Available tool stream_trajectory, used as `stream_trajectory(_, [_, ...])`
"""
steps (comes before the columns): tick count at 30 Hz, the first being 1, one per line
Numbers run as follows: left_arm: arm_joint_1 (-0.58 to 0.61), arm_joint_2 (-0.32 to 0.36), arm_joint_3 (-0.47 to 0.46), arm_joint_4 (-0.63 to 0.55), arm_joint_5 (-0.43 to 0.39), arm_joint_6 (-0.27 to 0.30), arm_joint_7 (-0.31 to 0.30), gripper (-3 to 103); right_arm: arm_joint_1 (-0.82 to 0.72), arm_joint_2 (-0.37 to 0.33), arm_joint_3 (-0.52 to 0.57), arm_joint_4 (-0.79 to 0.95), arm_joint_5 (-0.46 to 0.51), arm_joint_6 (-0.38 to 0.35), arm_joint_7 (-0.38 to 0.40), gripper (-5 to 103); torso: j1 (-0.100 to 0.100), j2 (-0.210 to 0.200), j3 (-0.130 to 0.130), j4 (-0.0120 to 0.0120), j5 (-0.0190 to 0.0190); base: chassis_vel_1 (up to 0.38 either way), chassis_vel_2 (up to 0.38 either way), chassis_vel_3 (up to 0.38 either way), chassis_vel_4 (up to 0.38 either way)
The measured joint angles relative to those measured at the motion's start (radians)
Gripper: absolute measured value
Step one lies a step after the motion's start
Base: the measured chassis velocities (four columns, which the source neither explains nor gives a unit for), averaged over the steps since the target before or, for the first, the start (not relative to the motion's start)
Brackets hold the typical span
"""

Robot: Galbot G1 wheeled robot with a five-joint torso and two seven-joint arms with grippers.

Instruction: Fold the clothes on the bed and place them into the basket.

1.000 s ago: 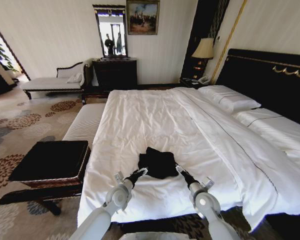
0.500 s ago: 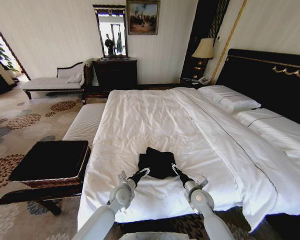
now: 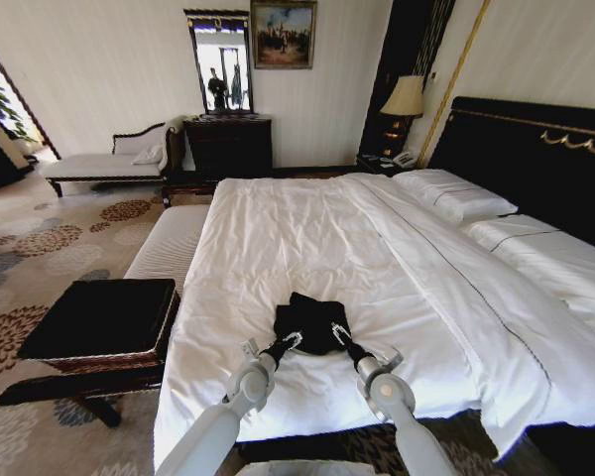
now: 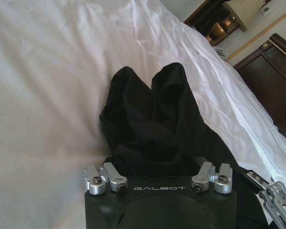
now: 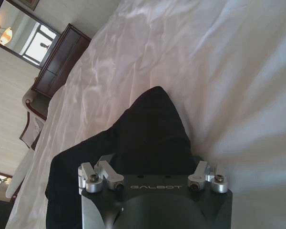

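The clothes (image 3: pixel 312 321) lie as a bunched black heap on the white duvet of the bed (image 3: pixel 307 238), close to its near side edge. My left gripper (image 3: pixel 295 340) is at the heap's near left corner. My right gripper (image 3: pixel 337 334) is at its near right corner. Both reach into the dark fabric. In the left wrist view the clothes (image 4: pixel 152 119) rise in two rounded humps just ahead of the gripper body, and the right gripper (image 4: pixel 274 198) shows off to the side. The right wrist view has the clothes (image 5: pixel 143 133) tapering to a point on the duvet. The basket (image 3: pixel 99 322) stands on a dark wooden bench left of the bed.
A white-cushioned bench (image 3: pixel 169 243) runs along the bed's left side behind the basket. Pillows (image 3: pixel 454 193) and a black headboard (image 3: pixel 535 159) are at the far right. A dark dresser (image 3: pixel 228 144) and a chaise (image 3: pixel 109 159) stand by the back wall. Patterned carpet covers the floor at left.
Both arms have drawn inward toward each other along the near edge of the clothes. The heap keeps roughly the same place and shape.
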Motion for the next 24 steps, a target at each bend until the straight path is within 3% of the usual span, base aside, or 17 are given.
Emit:
stream_trajectory(3, [-0.001, -0.003, 0.003, -0.013, 0.012, -0.002, -0.002, 64, 0.001, -0.001, -0.005, 0.005, -0.002, 0.001, 0.000, 65, 0.000, 0.000, 0.000, -0.0001, 0.0001, 0.000, 0.000, 0.000, 0.000])
stream_trajectory(5, [0.000, -0.003, 0.003, -0.018, 0.013, -0.002, -0.003, 64, 0.001, -0.001, -0.005, 0.007, -0.002, 0.001, 0.001, 60, 0.000, 0.000, 0.000, -0.0001, 0.0001, 0.000, 0.000, 0.000, 0.000])
stream_trajectory(8, [0.002, 0.001, 0.004, -0.023, 0.022, -0.005, -0.004, 47, -0.002, -0.003, -0.005, 0.009, -0.007, 0.003, 0.001, 44, 0.000, 0.000, 0.000, 0.0000, 0.0001, 0.000, 0.000, 0.000, 0.000])
stream_trajectory(12, [0.002, -0.001, 0.005, -0.018, 0.028, -0.006, -0.004, 36, -0.002, -0.003, -0.005, 0.008, -0.010, 0.004, 0.000, 38, 0.000, 0.000, 0.000, 0.0000, 0.0000, 0.000, 0.000, 0.000, 0.000])
stream_trajectory(13, [0.002, -0.004, 0.005, -0.015, 0.032, -0.007, -0.004, 31, -0.001, -0.004, -0.006, 0.008, -0.011, 0.004, 0.000, 27, 0.000, 0.000, 0.000, 0.0000, 0.0000, 0.000, 0.000, 0.000, 0.000])
stream_trajectory(15, [0.001, -0.005, 0.005, -0.014, 0.033, -0.007, -0.004, 26, 0.000, -0.004, -0.006, 0.008, -0.011, 0.004, 0.000, 27, 0.000, 0.000, 0.000, 0.0000, 0.0001, 0.000, 0.000, 0.000, 0.000])
stream_trajectory(18, [0.001, -0.008, 0.005, -0.014, 0.054, -0.011, 0.000, 11, 0.003, -0.006, -0.006, 0.007, -0.018, 0.006, -0.003, 13, 0.000, 0.000, 0.000, -0.0001, 0.0000, 0.000, 0.000, 0.000, 0.000])
stream_trajectory(24, [0.011, 0.005, 0.005, -0.030, 0.093, -0.021, 0.017, 9, -0.003, -0.004, -0.018, 0.010, -0.103, 0.026, -0.011, 10, 0.000, 0.000, 0.000, -0.0001, -0.0001, 0.000, 0.000, 0.000, 0.000])
